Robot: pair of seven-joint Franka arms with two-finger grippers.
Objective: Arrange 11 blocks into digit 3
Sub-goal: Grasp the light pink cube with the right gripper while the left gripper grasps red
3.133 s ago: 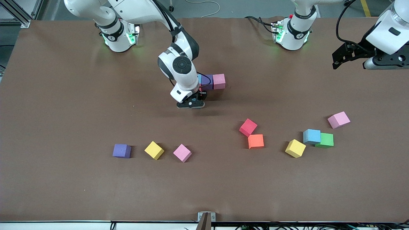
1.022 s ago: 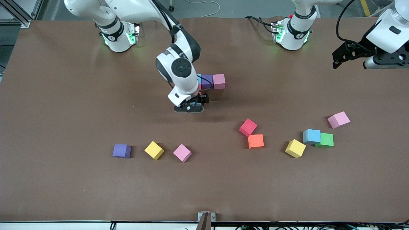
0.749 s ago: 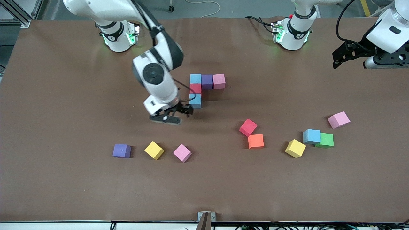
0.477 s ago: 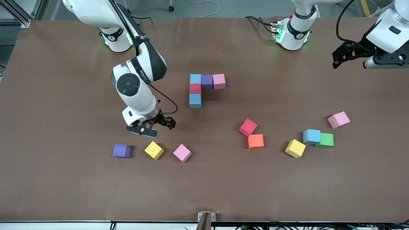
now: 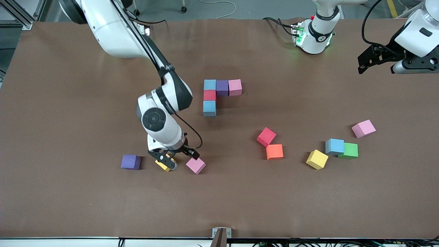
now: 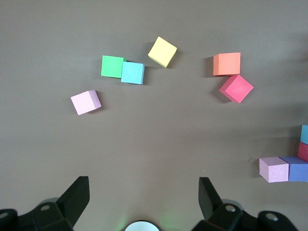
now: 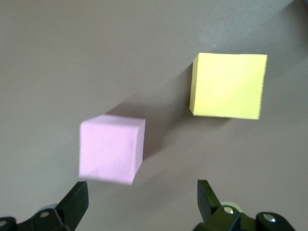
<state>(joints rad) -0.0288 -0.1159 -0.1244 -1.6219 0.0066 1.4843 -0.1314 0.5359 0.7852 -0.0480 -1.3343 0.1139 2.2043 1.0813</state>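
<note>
The right gripper [image 5: 176, 158] hangs low over the table [image 5: 68, 192], its fingers spread wide with nothing between them, poised above the gap between a yellow block [image 5: 164, 165] and a pink block [image 5: 196, 164]; in the right wrist view the same yellow block [image 7: 228, 85] and pink block [image 7: 112, 148] sit apart from each other, neither touched by the fingertips [image 7: 76, 198]; a purple block [image 5: 130, 162] lies near the yellow one, toward the right arm's end of the table, and these three form a loose row; farther from the front camera stands the started digit 3 [image 5: 219, 92], a bar of blue, purple and pink cubes touching in a line, with a red cube and then another blue cube joined to its blue end and running toward the front camera; toward the left arm's end of the table lie a loose red block [image 5: 266, 136] touching an orange block [image 5: 274, 151], then a yellow block [image 5: 317, 159], a light blue block [image 5: 334, 146] pressed against a green cube [image 5: 349, 150], and a pink block [image 5: 363, 128] somewhat apart; the left gripper [image 5: 364, 62] waits high over the left arm's end of the table, its fingers [image 6: 208, 197] wide apart and holding nothing.
</note>
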